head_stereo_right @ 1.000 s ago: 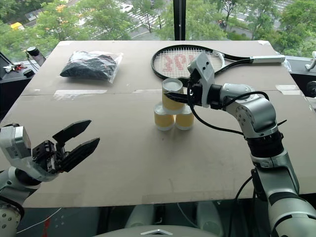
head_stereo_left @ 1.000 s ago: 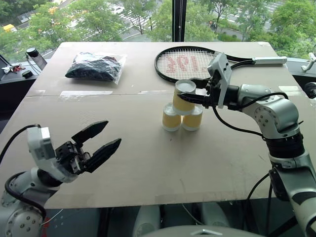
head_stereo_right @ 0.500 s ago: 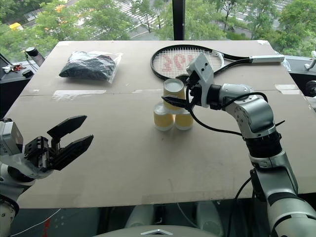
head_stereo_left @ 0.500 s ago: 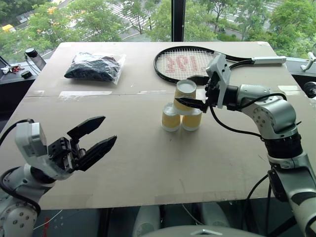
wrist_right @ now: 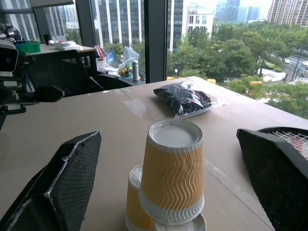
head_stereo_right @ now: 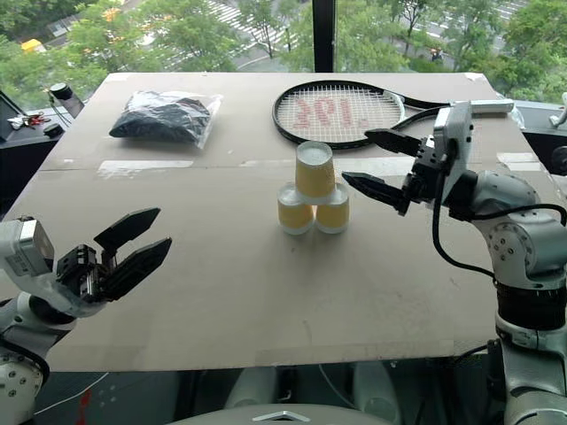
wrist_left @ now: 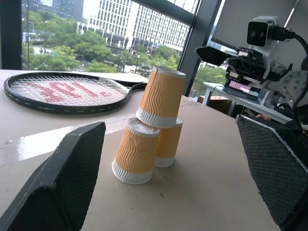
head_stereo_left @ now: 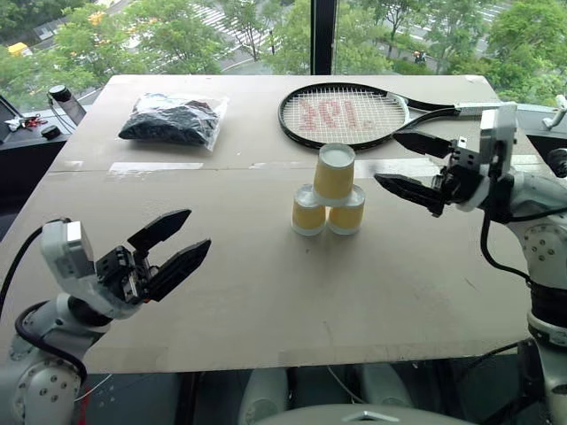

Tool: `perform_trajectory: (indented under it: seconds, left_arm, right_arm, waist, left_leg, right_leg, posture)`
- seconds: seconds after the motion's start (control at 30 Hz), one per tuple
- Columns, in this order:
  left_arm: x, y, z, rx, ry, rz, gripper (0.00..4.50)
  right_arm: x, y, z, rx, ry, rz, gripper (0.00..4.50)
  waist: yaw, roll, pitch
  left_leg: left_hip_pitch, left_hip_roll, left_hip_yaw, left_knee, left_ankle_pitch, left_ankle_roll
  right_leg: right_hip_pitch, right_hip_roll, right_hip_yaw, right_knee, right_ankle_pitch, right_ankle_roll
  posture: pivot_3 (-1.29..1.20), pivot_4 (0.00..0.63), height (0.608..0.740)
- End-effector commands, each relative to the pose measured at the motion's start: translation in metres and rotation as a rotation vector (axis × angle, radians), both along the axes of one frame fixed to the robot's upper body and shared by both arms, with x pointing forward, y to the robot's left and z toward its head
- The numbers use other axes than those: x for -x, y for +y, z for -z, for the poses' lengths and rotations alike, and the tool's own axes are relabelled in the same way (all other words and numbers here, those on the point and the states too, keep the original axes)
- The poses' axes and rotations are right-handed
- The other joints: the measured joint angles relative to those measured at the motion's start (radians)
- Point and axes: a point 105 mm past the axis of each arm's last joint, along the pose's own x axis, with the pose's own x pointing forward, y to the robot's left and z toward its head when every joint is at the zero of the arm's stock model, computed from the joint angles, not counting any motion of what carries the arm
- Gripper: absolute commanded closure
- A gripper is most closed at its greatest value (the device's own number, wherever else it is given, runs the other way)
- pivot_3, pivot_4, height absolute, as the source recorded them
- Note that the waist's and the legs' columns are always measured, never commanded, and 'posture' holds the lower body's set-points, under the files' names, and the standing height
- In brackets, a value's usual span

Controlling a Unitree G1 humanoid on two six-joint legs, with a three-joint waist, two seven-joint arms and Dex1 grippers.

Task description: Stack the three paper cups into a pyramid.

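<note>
Since a second ago the right gripper [head_stereo_left: 406, 162] has let go of the top cup [head_stereo_left: 335, 172] and drawn back toward the table's right side, its fingers now spread wide and clear of the stack. That cup rests inverted on the two lower cups [head_stereo_left: 326, 211], which stand touching each other near the middle of the table [head_stereo_left: 266, 292], so the pyramid looks built, though the top cup sits slightly tilted. Nothing seems left but to keep clear. Behind the stack lies a tennis racket [head_stereo_left: 345, 115], and a dark bag [head_stereo_left: 170, 119] sits far left. Near the front edge, the left gripper [head_stereo_left: 177, 250] hovers spread and empty.
</note>
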Motion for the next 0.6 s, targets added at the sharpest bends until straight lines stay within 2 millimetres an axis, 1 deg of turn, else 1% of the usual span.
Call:
perform_trajectory:
  seconds: [0.03,0.1,0.17,0.2,0.23,0.33,0.43,0.6]
  left_arm:
    - [-0.007,-0.007,0.005,-0.023,0.021,-0.015,0.0]
    - [-0.012,-0.008,0.013,-0.066,0.053,-0.038,0.0]
    - [-0.018,-0.006,0.021,-0.121,0.095,-0.079,0.0]
    - [-0.02,-0.008,0.024,-0.137,0.107,-0.085,0.0]
    - [-0.021,-0.005,0.028,-0.16,0.126,-0.104,0.0]
    - [-0.021,0.002,0.043,-0.226,0.196,-0.138,0.0]
    - [-0.019,0.007,0.06,-0.277,0.264,-0.15,0.0]
    - [-0.017,0.002,0.071,-0.304,0.32,-0.104,0.0]
  right_arm:
    - [0.018,-0.029,-0.005,-0.008,-0.078,0.041,0.04]
    - [0.025,-0.045,0.011,0.019,-0.035,0.075,0.04]
    - [0.03,-0.063,0.037,0.089,0.031,0.127,0.04]
    - [0.032,-0.071,0.045,0.111,0.056,0.146,0.04]
    - [0.036,-0.082,0.058,0.138,0.093,0.177,0.04]
    - [0.05,-0.111,0.087,0.195,0.178,0.263,0.04]
    - [0.06,-0.126,0.102,0.227,0.219,0.305,0.04]
    - [0.062,-0.133,0.109,0.25,0.222,0.323,0.04]
  waist:
    - [0.0,0.0,0.0]
    - [0.0,0.0,0.0]
    - [0.0,0.0,0.0]
    - [0.0,0.0,0.0]
    - [0.0,0.0,0.0]
    - [-0.001,0.0,0.0]
    - [-0.003,0.0,0.0]
    - [-0.002,0.0,0.0]
  left_leg:
    - [0.0,0.0,0.0,0.0,0.0,0.0]
    - [0.0,0.0,0.0,0.0,0.0,0.0]
    - [0.001,0.0,0.0,-0.001,0.0,0.0]
    - [0.001,0.0,0.0,-0.001,0.0,0.0]
    - [0.001,0.0,0.0,-0.001,0.0,0.0]
    - [0.002,0.0,0.001,-0.001,0.0,0.0]
    - [0.003,0.0,0.002,-0.001,0.0,0.0]
    - [0.004,0.0,0.002,-0.001,0.0,0.0]
  right_leg:
    - [0.0,0.0,0.0,0.0,0.0,0.0]
    - [0.0,0.0,0.001,0.0,0.0,0.0]
    - [0.0,0.001,0.001,0.0,0.0,0.0]
    - [0.001,0.001,0.002,0.0,0.0,0.0]
    - [0.001,0.001,0.002,0.0,0.0,0.0]
    - [0.001,0.002,0.002,0.0,0.0,0.0]
    - [0.001,0.002,0.002,0.0,0.0,0.0]
    - [0.001,0.002,0.002,0.001,0.0,0.0]
  posture:
    - [0.0,0.15,0.74]
    - [0.0,0.15,0.74]
    - [0.0,0.15,0.74]
    - [0.0,0.15,0.74]
    - [0.0,0.15,0.74]
    - [0.0,0.15,0.74]
    - [0.0,0.15,0.74]
    - [0.0,0.15,0.74]
